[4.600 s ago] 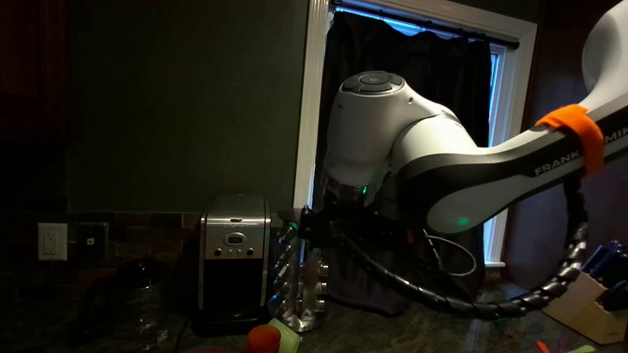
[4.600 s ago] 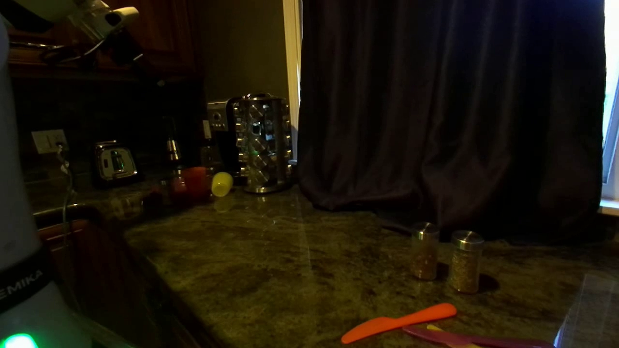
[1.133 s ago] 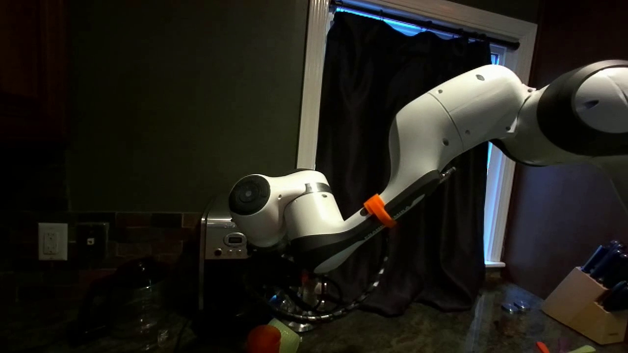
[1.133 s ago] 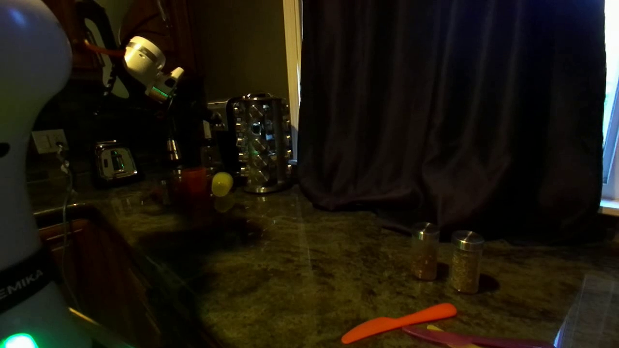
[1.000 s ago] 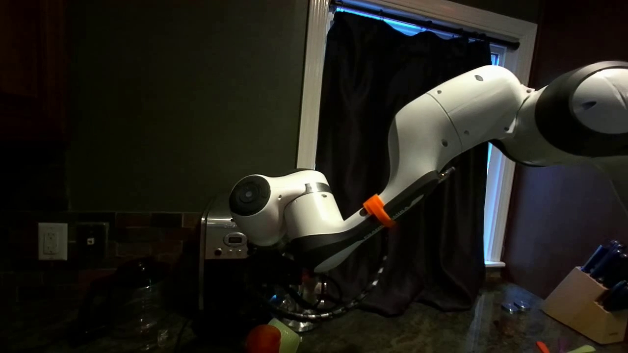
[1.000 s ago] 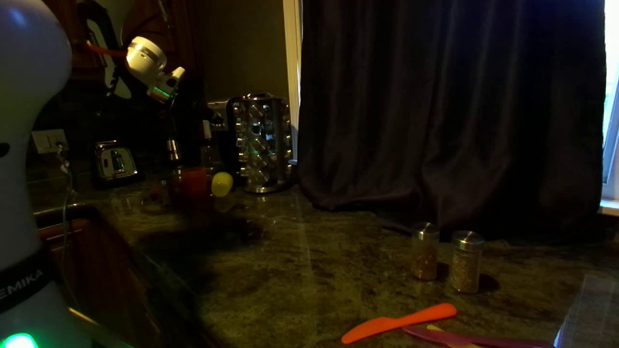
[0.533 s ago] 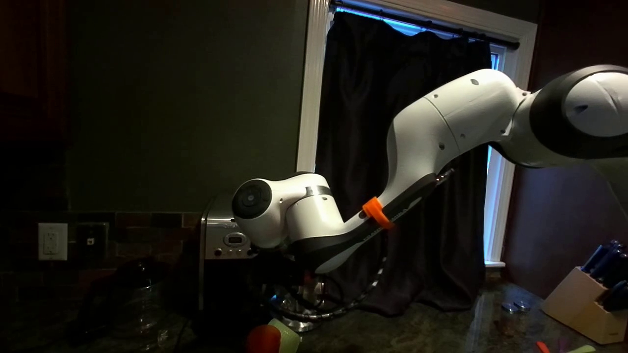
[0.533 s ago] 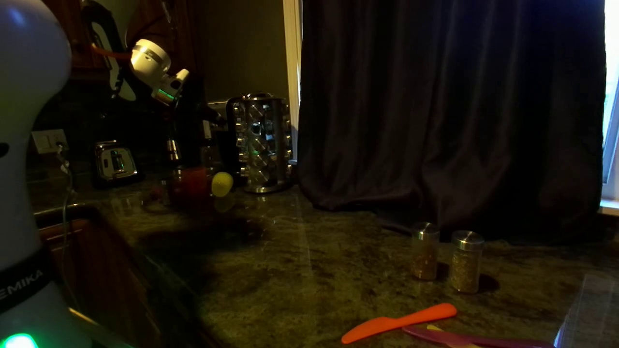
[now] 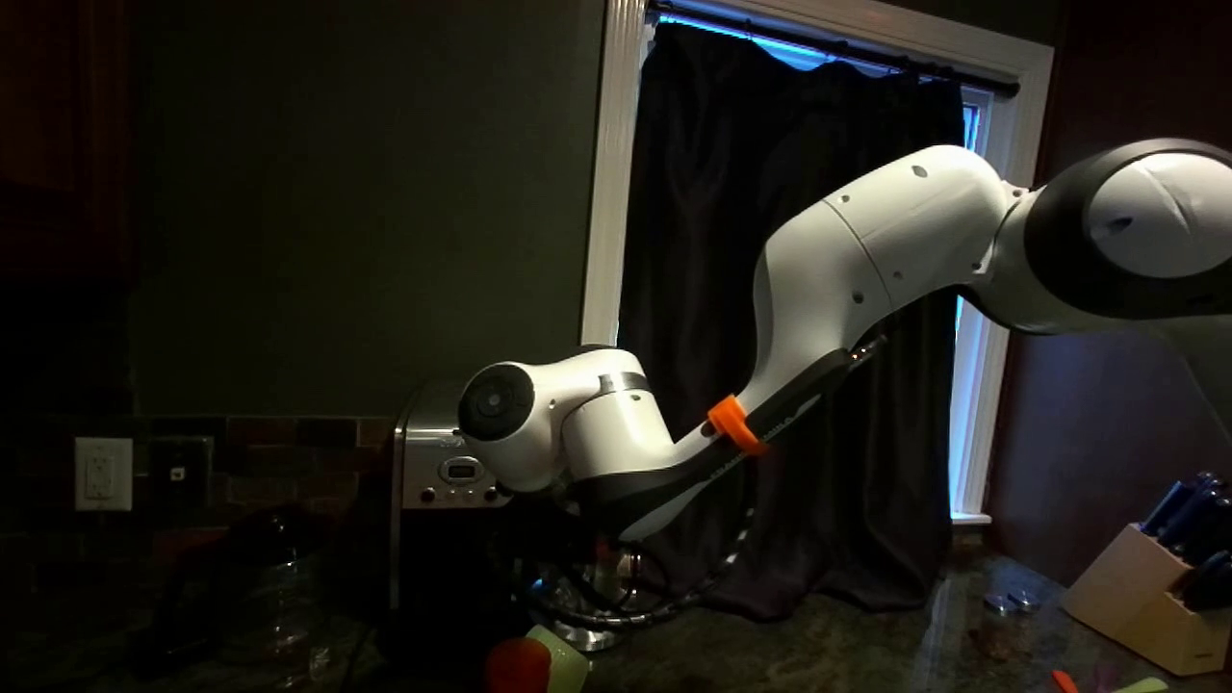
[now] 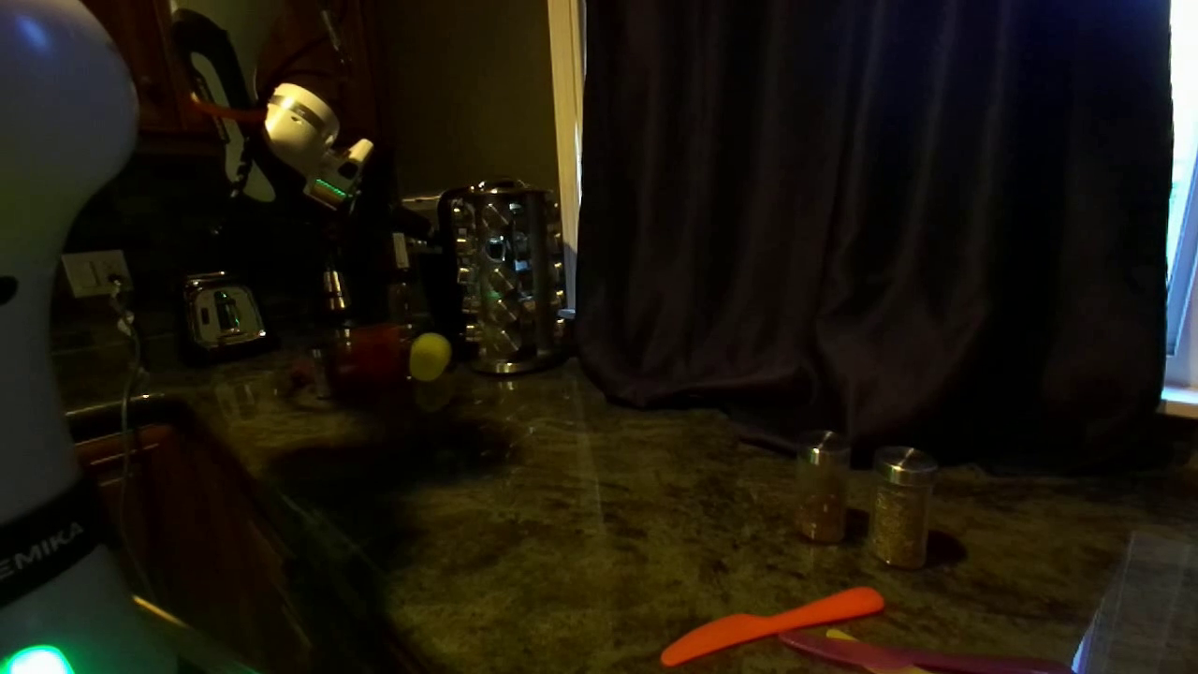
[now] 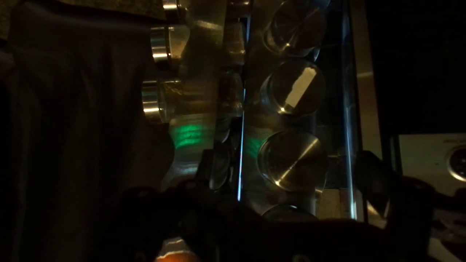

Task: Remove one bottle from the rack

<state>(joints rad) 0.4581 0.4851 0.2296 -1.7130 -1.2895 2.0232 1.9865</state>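
The rack (image 10: 510,367), an upright shiny stand, stands in an exterior view beside the dark curtain. Several bottles lie sideways in it, round metal caps outward. In the wrist view one bottle (image 11: 293,162) shows its cap between the spread fingertips of my gripper (image 11: 289,165); whether the fingers reach around it cannot be told. Just above, another bottle (image 11: 300,87) bears a pale paper strip. My gripper is open and holds nothing; in an exterior view it is a dark shape left of the rack. The arm hides most of the rack (image 9: 587,637) in an exterior view.
Close to the rack are a steel coffee maker (image 9: 452,472), a yellow cup (image 10: 430,358) and a red cup (image 10: 374,354). Two jars, one (image 10: 822,491) beside another (image 10: 903,510), stand farther along the counter near an orange knife (image 10: 772,625). A knife block (image 9: 1136,597) stands at right.
Over several seconds the arm has swung down and toward the rack. In the last second the wrist sinks slightly and edges nearer to it. The jars and cups have not moved.
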